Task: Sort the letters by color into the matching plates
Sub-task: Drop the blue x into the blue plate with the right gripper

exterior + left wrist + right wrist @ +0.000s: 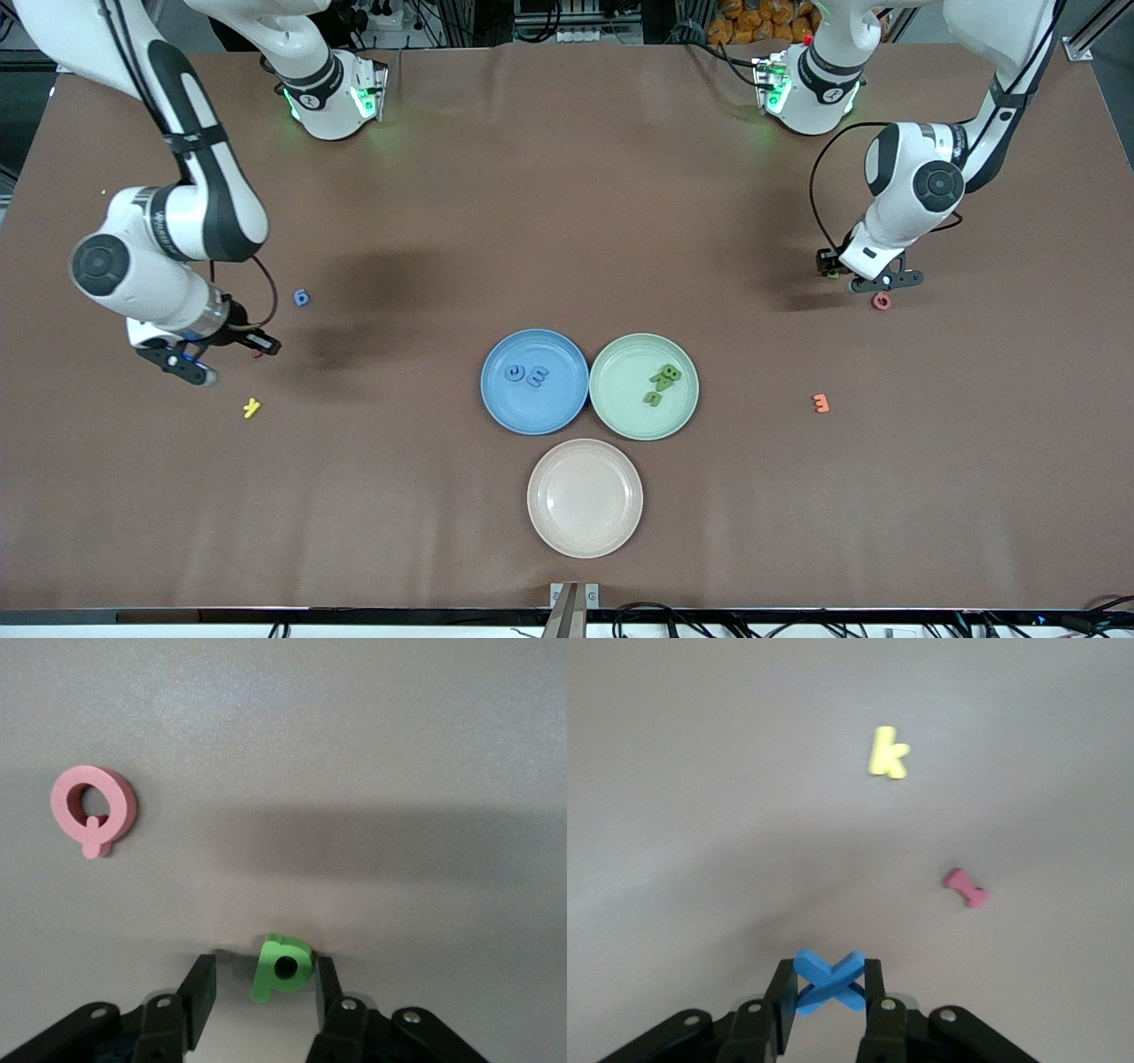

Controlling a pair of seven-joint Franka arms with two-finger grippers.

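Observation:
My left gripper [264, 967] stands low over the table at the left arm's end, open, straddling a green letter P [283, 967]. One finger touches the P and the other stands a little off it. My right gripper [828, 973] is shut on a blue letter X [829, 981] above the table at the right arm's end. In the front view the blue plate [532, 412] holds two blue letters [527, 374], and the green plate [625, 372] beside it holds three green letters [663, 383]. A blue 6 [302, 298] lies loose near the right arm.
A beige plate [585, 523] sits nearer the front camera than the two coloured plates. A pink Q [93, 808] lies close to the left gripper, an orange 3 [821, 403] nearer the camera. A yellow k [888, 753] and a small pink piece [966, 887] lie near the right gripper.

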